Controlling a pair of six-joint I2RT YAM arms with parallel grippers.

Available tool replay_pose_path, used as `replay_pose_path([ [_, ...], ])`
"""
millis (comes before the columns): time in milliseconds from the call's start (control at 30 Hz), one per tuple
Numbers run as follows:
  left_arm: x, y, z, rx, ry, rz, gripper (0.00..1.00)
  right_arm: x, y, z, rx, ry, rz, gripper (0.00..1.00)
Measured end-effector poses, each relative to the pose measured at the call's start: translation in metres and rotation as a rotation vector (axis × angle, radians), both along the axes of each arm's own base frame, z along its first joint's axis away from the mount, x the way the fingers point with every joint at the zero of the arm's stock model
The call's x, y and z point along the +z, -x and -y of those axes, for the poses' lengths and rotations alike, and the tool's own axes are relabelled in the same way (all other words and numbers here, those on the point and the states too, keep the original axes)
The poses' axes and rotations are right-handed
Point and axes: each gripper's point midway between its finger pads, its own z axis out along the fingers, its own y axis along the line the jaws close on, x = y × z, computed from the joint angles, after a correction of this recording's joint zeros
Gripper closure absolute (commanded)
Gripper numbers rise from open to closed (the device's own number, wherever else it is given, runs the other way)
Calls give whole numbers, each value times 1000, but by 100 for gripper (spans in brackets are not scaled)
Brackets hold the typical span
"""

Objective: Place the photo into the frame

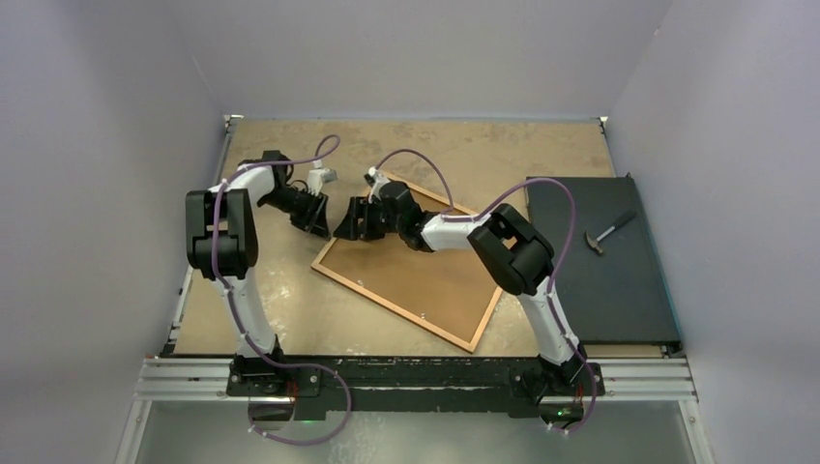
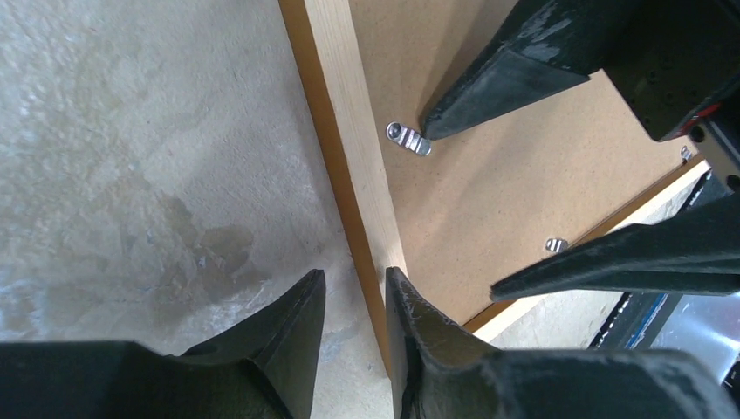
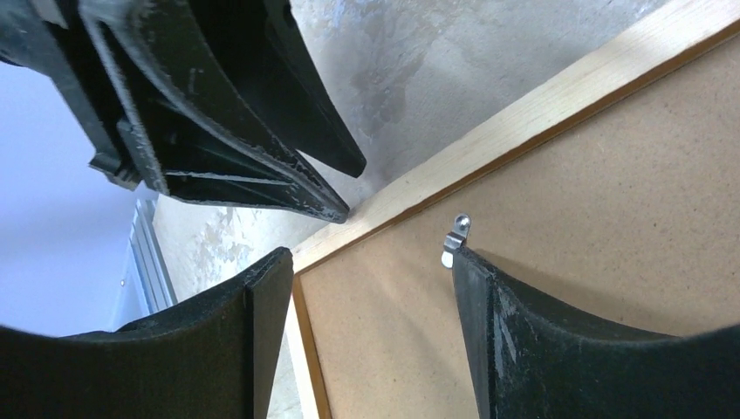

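The orange-brown wooden frame [image 1: 387, 304] lies face down and skewed on the table, with the plain brown backing board [image 1: 425, 280] set inside it. The photo is not in view. My left gripper [image 1: 319, 224] is at the frame's far left corner. In the left wrist view it [image 2: 353, 275] is narrowly open, one finger over the table and the other over the pale rail [image 2: 349, 113]. My right gripper [image 1: 350, 224] hovers over the same corner. It [image 3: 371, 257] is wide open and empty above the board [image 3: 611, 201], one fingertip against a small metal tab [image 3: 455, 236].
A black rectangular slab [image 1: 600, 280] lies at the right with a hammer [image 1: 609, 232] on it. A second metal tab [image 2: 556, 245] sits on the board beside the adjoining rail. The two grippers are very close together, tips almost meeting. Grey walls enclose the table.
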Motion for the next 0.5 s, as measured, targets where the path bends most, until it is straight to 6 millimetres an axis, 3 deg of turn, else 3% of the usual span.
replay_pose_path([
  [500,-8,8,7,-7,17,-36,89,1,12,1,32,-14,-33,32],
])
